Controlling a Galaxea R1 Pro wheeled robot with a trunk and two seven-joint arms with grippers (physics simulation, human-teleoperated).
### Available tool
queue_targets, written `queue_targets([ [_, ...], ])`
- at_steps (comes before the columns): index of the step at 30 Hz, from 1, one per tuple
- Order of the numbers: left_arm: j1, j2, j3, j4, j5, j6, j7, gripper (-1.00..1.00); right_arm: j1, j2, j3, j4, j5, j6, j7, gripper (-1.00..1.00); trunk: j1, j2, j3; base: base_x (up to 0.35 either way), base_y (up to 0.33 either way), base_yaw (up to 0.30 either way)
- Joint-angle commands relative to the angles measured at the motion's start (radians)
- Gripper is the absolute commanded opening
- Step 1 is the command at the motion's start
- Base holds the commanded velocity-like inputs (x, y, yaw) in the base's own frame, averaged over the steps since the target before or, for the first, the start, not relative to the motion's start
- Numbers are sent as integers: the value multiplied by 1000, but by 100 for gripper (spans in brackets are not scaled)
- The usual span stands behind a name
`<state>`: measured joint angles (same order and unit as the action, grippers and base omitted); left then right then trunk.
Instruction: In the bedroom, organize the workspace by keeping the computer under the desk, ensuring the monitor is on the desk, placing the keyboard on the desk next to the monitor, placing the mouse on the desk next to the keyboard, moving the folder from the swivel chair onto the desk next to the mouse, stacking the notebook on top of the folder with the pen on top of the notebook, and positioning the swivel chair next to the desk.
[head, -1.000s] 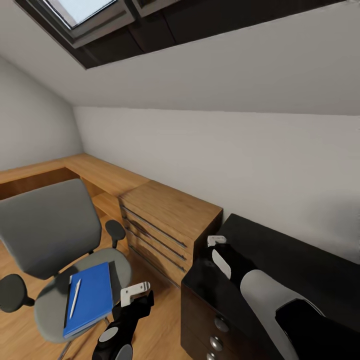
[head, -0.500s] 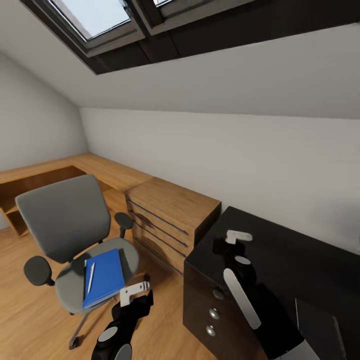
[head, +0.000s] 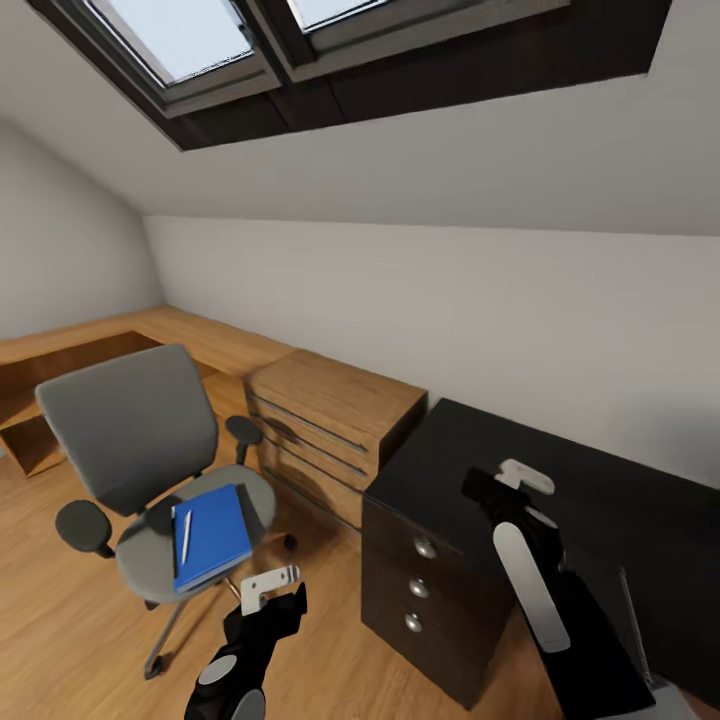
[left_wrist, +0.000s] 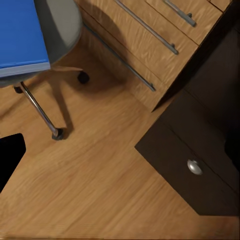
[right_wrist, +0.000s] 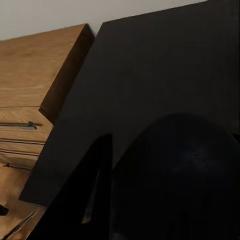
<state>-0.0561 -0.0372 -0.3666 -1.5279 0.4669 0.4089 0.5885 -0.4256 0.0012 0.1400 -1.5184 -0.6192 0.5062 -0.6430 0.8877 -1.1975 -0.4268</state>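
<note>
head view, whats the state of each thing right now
swivel chair: upright on the wood floor, apart from the black drawer unit
folder: flat on the chair seat
pen: lying on the folder
black drawer unit: drawers shut
wooden drawer unit: drawers shut
left tool: empty

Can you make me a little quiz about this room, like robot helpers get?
1. True or false: the blue folder lies on the seat of the swivel chair.
2. What lies on top of the folder? A) a pen B) a mouse C) a keyboard
3. How many round silver knobs show on the front of the black cabinet in the head view?

Key: 1 true. 2 A. 3 three.
</note>
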Motion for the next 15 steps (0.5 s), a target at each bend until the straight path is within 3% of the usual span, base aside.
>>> queue_targets([
  [1,-1,0,-1,-2,8,2,8,100,-1,0,-6,-1,-13,2,-6,-100,0,-1,-1,-285,207,-272],
  [3,-1,0,-1,-1,7,2,10,100,-1,0,-30,0,-23,2,-6,-100,0,-1,-1,-187,261,-274],
  [8,-1,0,-1,0,9,2,10,100,-1,-1,-44,1,-27,2,-6,-100,0,-1,-1,0,303,-277],
  [15,-1,0,-2,1,11,2,8,100,-1,-1,-70,0,-28,2,-6,-100,0,-1,-1,24,69,-293],
])
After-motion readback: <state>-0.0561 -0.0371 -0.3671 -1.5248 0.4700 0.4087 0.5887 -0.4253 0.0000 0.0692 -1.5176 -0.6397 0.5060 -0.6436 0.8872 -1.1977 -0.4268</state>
